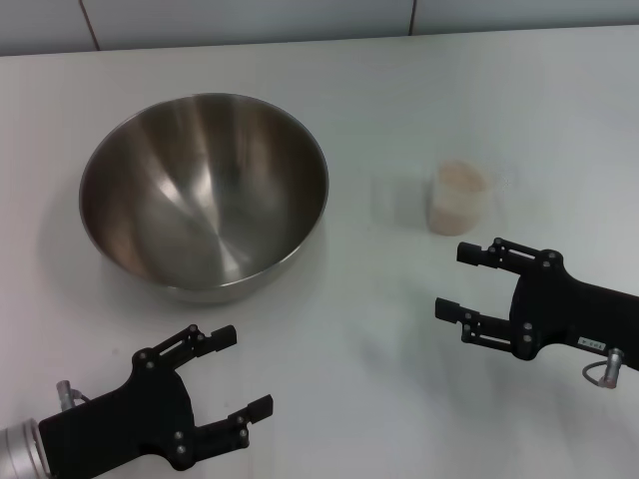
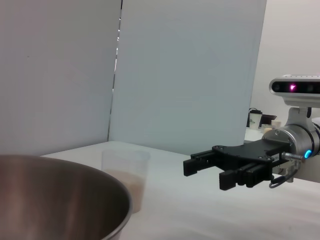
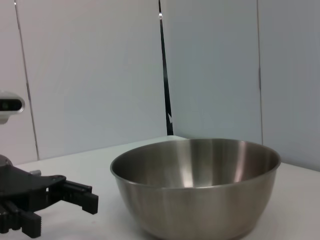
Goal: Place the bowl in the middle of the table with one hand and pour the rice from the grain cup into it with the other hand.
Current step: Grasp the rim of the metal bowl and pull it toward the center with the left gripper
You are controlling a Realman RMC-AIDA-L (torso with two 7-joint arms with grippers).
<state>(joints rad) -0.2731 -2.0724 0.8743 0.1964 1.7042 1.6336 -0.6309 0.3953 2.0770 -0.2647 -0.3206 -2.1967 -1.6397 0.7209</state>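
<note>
The large steel bowl [image 1: 204, 192] stands empty on the white table [image 1: 399, 379], left of centre; it also fills the right wrist view as the bowl [image 3: 197, 185] and the corner of the left wrist view as the bowl [image 2: 60, 200]. The clear grain cup [image 1: 457, 197] stands upright to its right, with pale rice [image 2: 134, 186] in its lower part. My right gripper [image 1: 454, 279] is open just in front of the cup, apart from it. My left gripper [image 1: 240, 371] is open near the front edge, short of the bowl.
Pale wall panels [image 1: 300, 15] run along the table's far edge. Bare tabletop lies between the bowl and the cup and in front of both.
</note>
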